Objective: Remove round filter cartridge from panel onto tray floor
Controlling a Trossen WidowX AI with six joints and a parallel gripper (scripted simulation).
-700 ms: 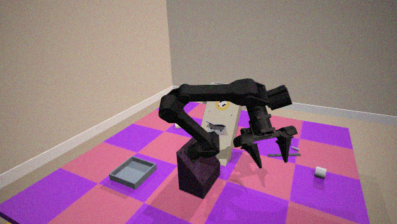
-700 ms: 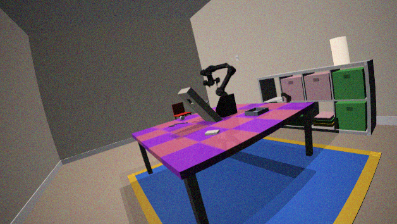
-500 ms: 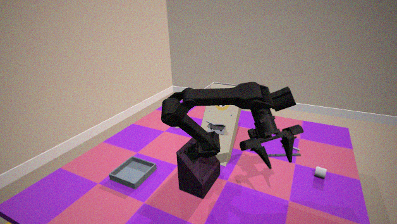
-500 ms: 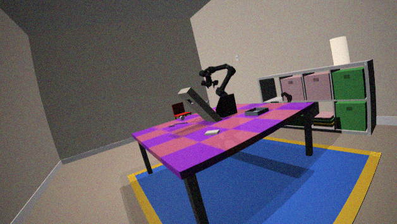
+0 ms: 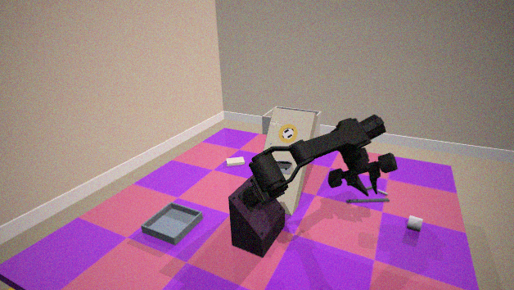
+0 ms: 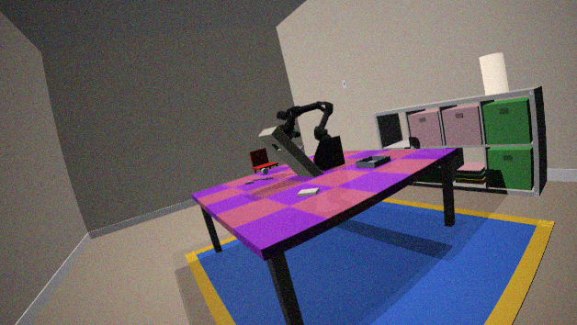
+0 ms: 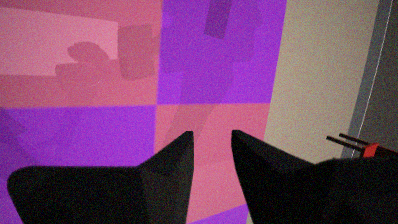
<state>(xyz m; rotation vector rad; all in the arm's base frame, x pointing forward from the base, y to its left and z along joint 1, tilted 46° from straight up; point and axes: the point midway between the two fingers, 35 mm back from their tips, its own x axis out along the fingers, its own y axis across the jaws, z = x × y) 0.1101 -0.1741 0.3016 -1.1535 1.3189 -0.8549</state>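
Observation:
The service panel [image 5: 300, 119] [image 6: 296, 151] is a leaning cream box behind the arm's base. The cartridge [image 5: 291, 133] is a white disc with two dark slots, inside a yellow ring on the panel's upper face; it looks seated. My gripper [image 5: 371, 194] [image 7: 212, 138] points down in the air to the right of the panel in the top view, away from the cartridge. Its fingers are partly closed, with a gap between the tips and nothing in it, so it is open. The grey-blue tray [image 5: 159, 236] [image 6: 367, 164] stands on the other side of the base and looks empty.
A white block [image 5: 235, 161] [image 6: 308, 192] lies left of the panel in the top view. A grey rod [image 5: 368, 201] and shorter pale rods lie below the gripper. A white cylinder [image 5: 415, 223] lies farther right. The panel has a dark recess [image 5: 284, 167] lower down, partly behind the arm.

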